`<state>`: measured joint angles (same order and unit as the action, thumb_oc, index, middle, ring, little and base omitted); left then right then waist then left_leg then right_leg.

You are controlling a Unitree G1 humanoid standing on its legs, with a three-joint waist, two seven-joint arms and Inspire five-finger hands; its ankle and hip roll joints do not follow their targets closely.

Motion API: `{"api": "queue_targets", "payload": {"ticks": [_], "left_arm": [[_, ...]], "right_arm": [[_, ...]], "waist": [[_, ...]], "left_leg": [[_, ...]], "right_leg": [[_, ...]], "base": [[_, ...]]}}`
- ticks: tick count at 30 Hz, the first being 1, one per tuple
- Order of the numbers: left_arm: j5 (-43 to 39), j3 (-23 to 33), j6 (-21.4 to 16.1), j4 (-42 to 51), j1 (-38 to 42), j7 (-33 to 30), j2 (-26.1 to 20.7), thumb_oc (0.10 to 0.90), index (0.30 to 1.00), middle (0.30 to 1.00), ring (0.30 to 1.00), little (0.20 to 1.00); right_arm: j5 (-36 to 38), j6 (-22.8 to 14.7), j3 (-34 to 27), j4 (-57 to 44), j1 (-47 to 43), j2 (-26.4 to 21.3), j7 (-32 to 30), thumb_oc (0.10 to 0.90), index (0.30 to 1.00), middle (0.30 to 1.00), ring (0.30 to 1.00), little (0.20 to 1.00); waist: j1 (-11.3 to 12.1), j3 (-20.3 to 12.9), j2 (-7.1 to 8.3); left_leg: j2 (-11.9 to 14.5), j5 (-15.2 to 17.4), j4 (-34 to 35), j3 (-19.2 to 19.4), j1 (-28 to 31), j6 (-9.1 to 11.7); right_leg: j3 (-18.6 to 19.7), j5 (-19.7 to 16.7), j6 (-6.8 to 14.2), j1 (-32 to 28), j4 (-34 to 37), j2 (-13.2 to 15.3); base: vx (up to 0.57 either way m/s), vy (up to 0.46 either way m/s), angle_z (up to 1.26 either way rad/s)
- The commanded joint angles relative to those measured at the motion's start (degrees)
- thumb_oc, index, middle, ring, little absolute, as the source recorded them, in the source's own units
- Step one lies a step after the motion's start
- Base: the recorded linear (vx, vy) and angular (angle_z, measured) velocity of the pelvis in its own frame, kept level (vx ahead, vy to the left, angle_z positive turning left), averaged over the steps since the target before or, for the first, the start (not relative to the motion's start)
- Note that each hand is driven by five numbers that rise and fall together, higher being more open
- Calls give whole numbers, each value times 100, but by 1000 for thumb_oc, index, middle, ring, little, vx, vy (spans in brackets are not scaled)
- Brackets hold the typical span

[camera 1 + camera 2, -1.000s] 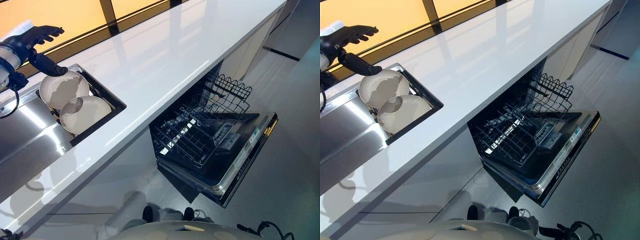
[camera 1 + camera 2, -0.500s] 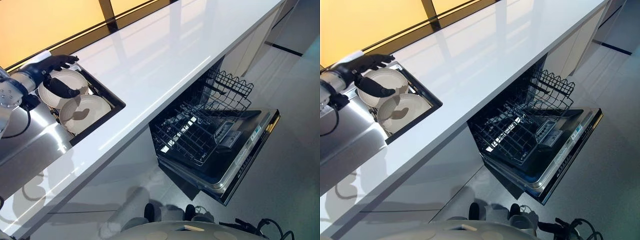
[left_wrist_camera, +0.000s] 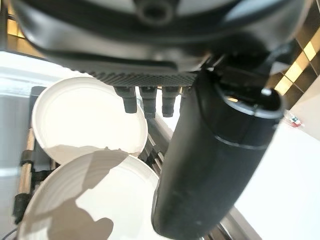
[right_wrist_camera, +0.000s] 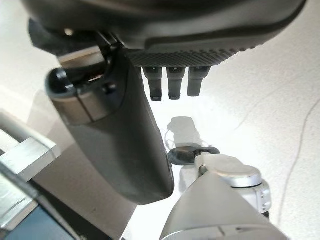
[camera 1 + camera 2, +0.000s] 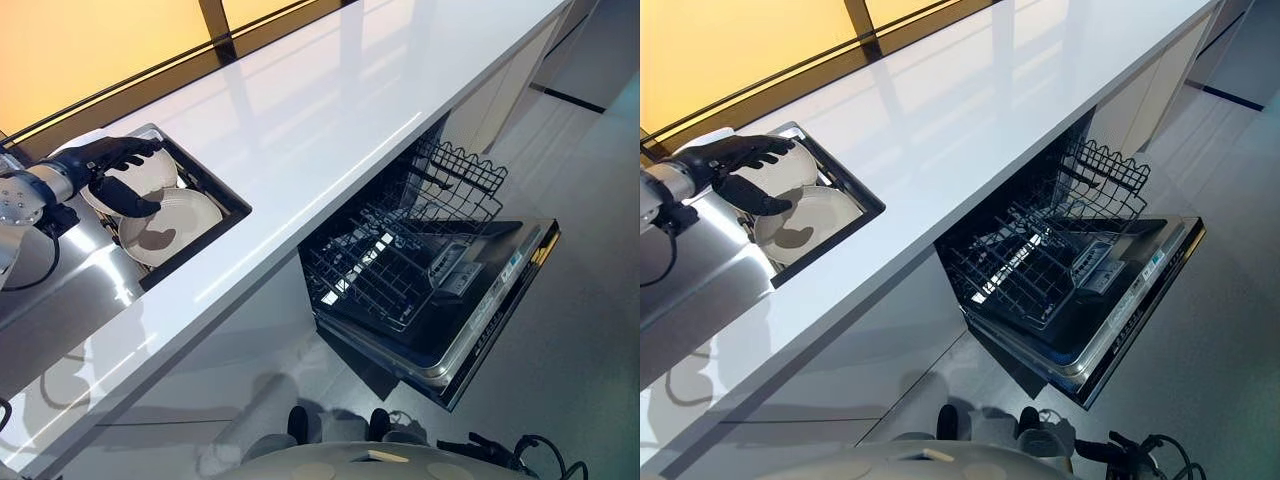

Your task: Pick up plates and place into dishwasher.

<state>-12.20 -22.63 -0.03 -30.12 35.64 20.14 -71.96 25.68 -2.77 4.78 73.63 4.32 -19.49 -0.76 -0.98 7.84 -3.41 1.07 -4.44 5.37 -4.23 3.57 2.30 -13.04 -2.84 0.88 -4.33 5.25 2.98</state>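
The left robot hand (image 5: 105, 160) hangs over the sink (image 5: 60, 265) at the far left of the white bench (image 5: 320, 110). Its fingers (image 5: 135, 148) are spread and reach across the far plate (image 5: 150, 178), while the thumb (image 5: 128, 198) stands apart on the near side, over the gap between the two plates. In the left wrist view the fingers (image 3: 145, 102) and thumb (image 3: 210, 165) are straight and loose, with nothing pinched between them; whether they touch the plate cannot be told.

Two white plates lie in a dark rack (image 5: 215, 185) set in the sink's right end: the far plate and, overlapping it, the near plate (image 5: 175, 225).

To the right, below the bench edge, the dishwasher (image 5: 450, 310) stands with its door down and its lower basket (image 5: 385, 275) pulled out.

The right robot hand (image 4: 150, 75) shows in its own wrist view over the pale floor (image 4: 250, 100), fingers relaxed and holding nothing.
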Motion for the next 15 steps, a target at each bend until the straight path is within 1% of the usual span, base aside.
{"api": "queue_targets", "payload": {"ticks": [1, 10, 15], "left_arm": [[192, 1088, -103, -361, 443, -229, -282, 800, 900, 900, 900, 900], [256, 1243, -10, -549, 277, -243, -164, 800, 900, 900, 900, 900], [209, 1310, -72, -627, 180, -261, -67, 800, 900, 900, 900, 900]], "right_arm": [[-3, -111, -99, -159, 107, -220, -46, 800, 900, 900, 900, 900], [13, -157, -135, -199, 158, -242, -11, 800, 900, 900, 900, 900], [31, -178, -129, -223, 160, -229, -6, 800, 900, 900, 900, 900]], "waist": [[4, -16, 14], [-8, 54, 64], [-7, 80, 82]], "left_leg": [[-367, 380, -37, 474, 42, -156], [-354, 367, -37, 500, 7, -158], [-350, 361, -37, 511, -13, -161]], "right_leg": [[330, 42, 541, -103, -25, 72], [342, 25, 537, -58, -34, 66], [347, 16, 538, -30, -44, 66]], "base": [[0, 0, 0], [0, 0, 0], [0, 0, 0]]}}
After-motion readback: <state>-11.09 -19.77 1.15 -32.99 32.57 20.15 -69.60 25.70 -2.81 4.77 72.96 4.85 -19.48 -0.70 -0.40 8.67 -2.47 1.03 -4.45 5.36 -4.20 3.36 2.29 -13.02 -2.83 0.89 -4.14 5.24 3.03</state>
